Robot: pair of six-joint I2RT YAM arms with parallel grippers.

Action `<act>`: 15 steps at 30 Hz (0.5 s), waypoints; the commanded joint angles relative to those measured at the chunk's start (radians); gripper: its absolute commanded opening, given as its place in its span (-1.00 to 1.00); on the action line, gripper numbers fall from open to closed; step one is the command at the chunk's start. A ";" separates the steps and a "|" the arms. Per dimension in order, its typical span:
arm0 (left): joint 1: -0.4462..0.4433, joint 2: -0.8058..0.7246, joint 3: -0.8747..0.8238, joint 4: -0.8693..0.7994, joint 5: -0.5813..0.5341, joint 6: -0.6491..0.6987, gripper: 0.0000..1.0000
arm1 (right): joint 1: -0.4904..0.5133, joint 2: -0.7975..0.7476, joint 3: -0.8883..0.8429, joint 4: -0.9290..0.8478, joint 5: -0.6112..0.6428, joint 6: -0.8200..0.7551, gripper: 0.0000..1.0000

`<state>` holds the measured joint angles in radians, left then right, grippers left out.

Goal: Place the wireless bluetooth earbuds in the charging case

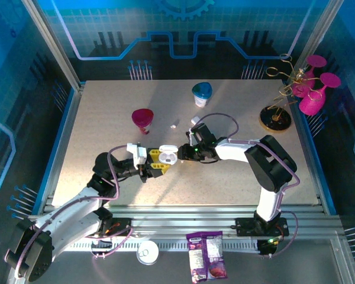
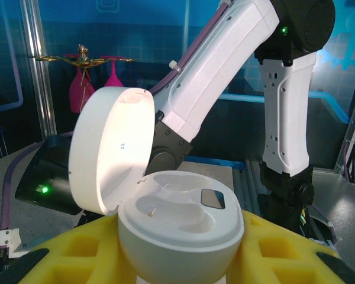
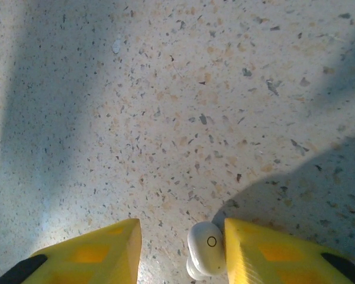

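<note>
The white charging case (image 2: 180, 234) is pinched between the yellow fingers of my left gripper (image 2: 180, 251), with its lid (image 2: 109, 151) swung open and both sockets empty. From above, the case (image 1: 167, 155) sits at table centre in the left gripper (image 1: 158, 161). My right gripper (image 1: 188, 152) is just to its right, pointing down at the table. In the right wrist view one white earbud (image 3: 208, 248) rests against the inner face of the right finger (image 3: 254, 254). A wide gap separates it from the left finger, so the right gripper (image 3: 181, 231) is open. Two small white pieces (image 1: 174, 125) (image 1: 195, 119) lie further back.
A pink cup (image 1: 143, 120) stands behind the left gripper and a blue-green container (image 1: 202, 93) sits near the back. A gold stand with pink glasses (image 1: 277, 117) occupies the back right corner. A snack packet (image 1: 207, 255) and a white disc (image 1: 147, 251) lie on the front rail.
</note>
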<state>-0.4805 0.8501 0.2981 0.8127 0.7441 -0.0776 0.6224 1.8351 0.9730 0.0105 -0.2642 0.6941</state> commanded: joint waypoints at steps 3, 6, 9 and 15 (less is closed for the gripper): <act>0.005 0.004 0.006 0.032 -0.005 0.013 -0.50 | 0.004 -0.012 -0.017 0.013 -0.031 -0.015 -0.24; 0.005 0.007 0.006 0.034 -0.003 0.012 -0.50 | 0.005 -0.013 -0.021 0.016 -0.038 -0.014 -0.28; 0.004 0.006 0.007 0.033 -0.005 0.013 -0.50 | 0.005 -0.013 -0.023 0.011 -0.041 -0.016 -0.31; 0.004 0.012 0.007 0.035 -0.005 0.015 -0.50 | 0.007 -0.031 -0.044 0.017 -0.081 -0.027 -0.32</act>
<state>-0.4805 0.8597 0.2981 0.8135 0.7441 -0.0769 0.6224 1.8343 0.9512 0.0196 -0.3023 0.6891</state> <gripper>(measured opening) 0.365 0.344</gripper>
